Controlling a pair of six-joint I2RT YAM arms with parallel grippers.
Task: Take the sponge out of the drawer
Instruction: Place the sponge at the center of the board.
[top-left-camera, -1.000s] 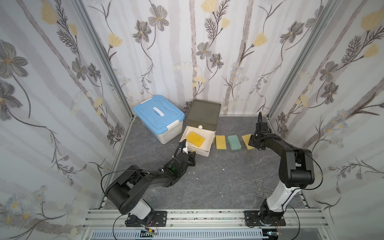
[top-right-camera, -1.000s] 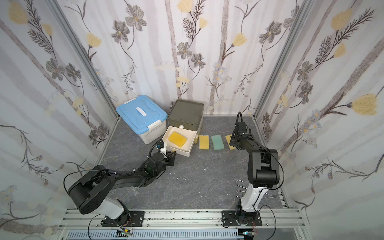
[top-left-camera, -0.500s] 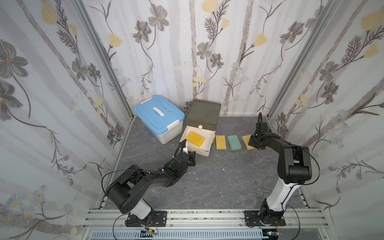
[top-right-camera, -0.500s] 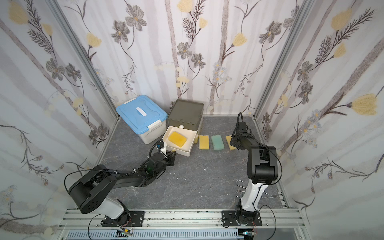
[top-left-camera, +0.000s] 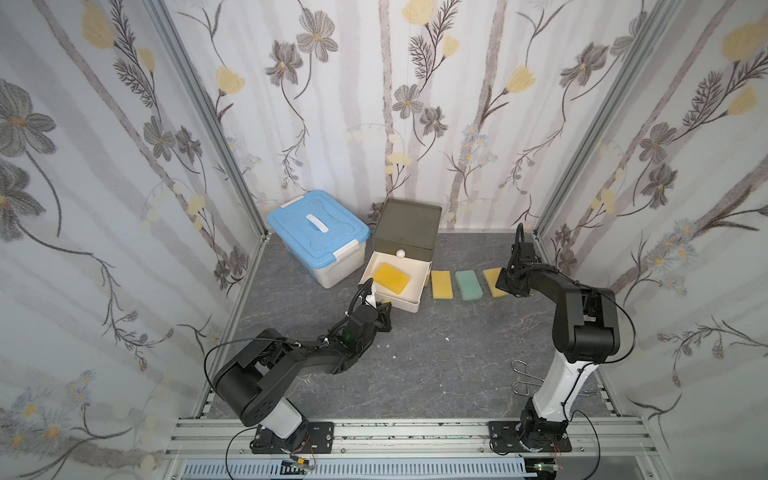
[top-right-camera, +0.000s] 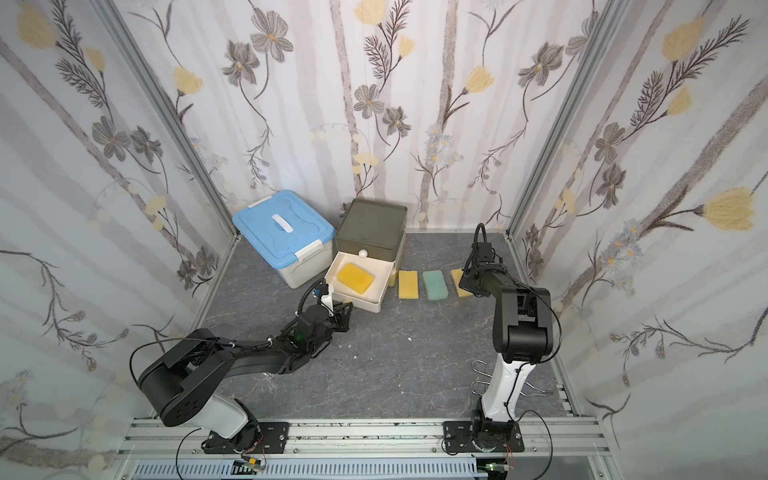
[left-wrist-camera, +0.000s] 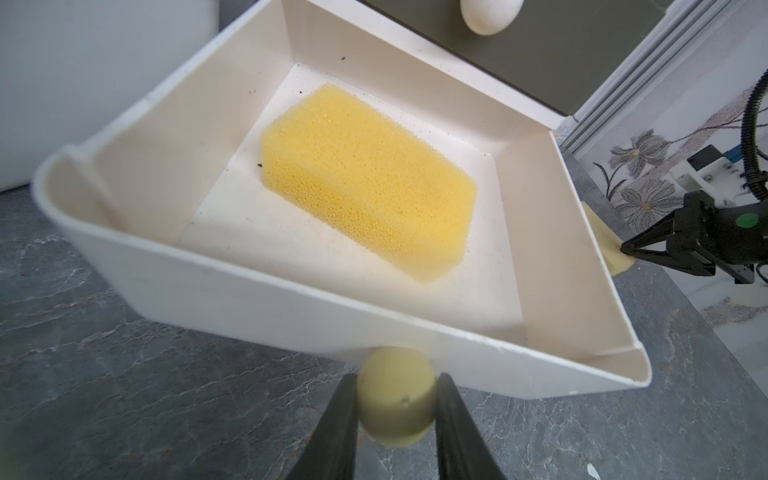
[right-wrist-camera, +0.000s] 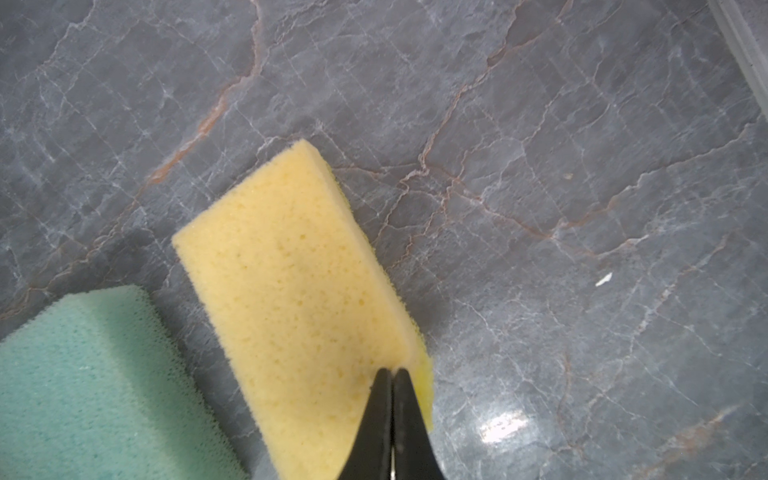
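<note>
Little changed: left gripper (left-wrist-camera: 397, 386) stayed clamped on the open white plastic drawer's (left-wrist-camera: 249, 291) round cream knob (left-wrist-camera: 397, 409). Right gripper (right-wrist-camera: 392, 374) stayed shut, empty; the yellow rectangular foam sponge (left-wrist-camera: 365, 178) remained inside, awaiting removal.

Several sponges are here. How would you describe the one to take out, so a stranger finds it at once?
Find the green cabinet at the back, beside the blue-lidded box. Its white drawer is pulled open, and the yellow sponge lies inside. The other three sponges lie in a row on the table; only this one sits in a container.
</note>
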